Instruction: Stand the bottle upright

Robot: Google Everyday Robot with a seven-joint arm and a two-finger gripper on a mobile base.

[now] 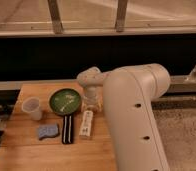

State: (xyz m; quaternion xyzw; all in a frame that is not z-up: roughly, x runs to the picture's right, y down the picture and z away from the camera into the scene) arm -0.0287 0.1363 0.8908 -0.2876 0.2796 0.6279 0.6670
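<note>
The bottle (86,124), slim and cream-white with a pale label, lies on its side on the wooden table (26,150), its length running away from the camera. It sits just right of the black striped strip. My gripper (91,104) hangs from the big white arm directly over the bottle's far end, beside the green plate. Whether it touches the bottle I cannot make out. The arm's bulk hides the table to the right of the bottle.
A green plate (65,101) lies left of the gripper. A translucent cup (32,108) stands at the left. A blue sponge (48,131) and a black striped strip (67,129) lie near the front. A dark wall and rail run behind the table.
</note>
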